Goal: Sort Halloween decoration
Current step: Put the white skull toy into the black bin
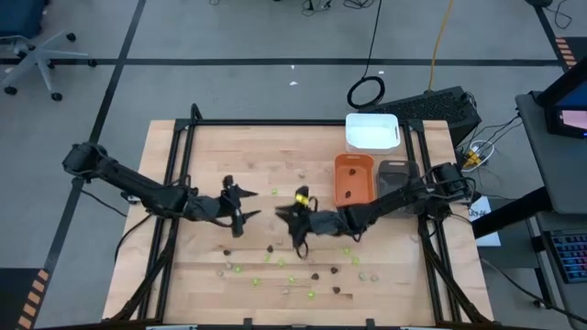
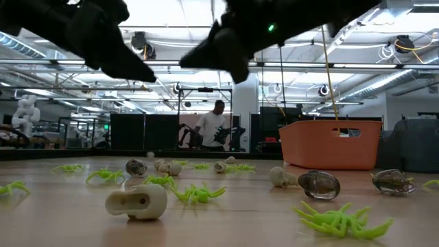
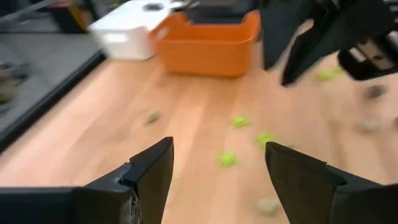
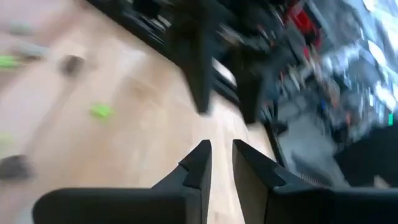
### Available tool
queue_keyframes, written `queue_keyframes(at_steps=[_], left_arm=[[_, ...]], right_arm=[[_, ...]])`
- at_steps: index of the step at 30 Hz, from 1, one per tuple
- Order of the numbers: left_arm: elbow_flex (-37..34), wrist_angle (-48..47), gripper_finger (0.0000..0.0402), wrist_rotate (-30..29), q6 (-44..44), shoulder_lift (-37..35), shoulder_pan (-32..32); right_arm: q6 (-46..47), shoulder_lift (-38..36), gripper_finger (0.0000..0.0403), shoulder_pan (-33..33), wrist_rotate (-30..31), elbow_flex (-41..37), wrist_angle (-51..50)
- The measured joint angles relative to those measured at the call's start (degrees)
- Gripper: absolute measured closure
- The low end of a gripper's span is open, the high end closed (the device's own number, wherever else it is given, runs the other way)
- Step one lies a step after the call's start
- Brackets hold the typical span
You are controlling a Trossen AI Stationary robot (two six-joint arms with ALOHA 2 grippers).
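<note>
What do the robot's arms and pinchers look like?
Both arms are dark, nearly black, and built from jointed segments. The left gripper has two flat, wedge-shaped black fingers. The right gripper has the same kind of pointed black fingers and carries a small yellow patch near its wrist.

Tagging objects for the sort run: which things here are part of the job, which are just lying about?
Job:
green spiders
beige skulls
dark pieces
orange tray
white tray
grey tray

Lying about:
cable loop on the floor
office chair
</note>
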Motion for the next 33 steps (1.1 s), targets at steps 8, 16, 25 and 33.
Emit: queue_keyframes(at_steps=[8,16,25,33], left_arm=[[0.0,-8.3,0.0156,-14.0,-1.9,-2.4,8.2],[0.0,-9.4,0.0208,-7.8,-10.6,-2.8,31.7],[0.0,-9.9,0.0226,5.4,-11.9,4.2,57.6],[0.0,1.3,0.0226,12.9,-15.9,15.2,66.5]], right_arm=[[7.4,0.0,0.0337,-7.7,-10.6,0.0,-2.7],[6.8,0.0,0.0337,-11.9,-12.7,0.0,-8.2],[11.9,0.0,0.0337,-13.9,-24.5,0.0,-9.1],[13.8,0.0,0.0337,-13.9,-25.2,0.0,-7.3]])
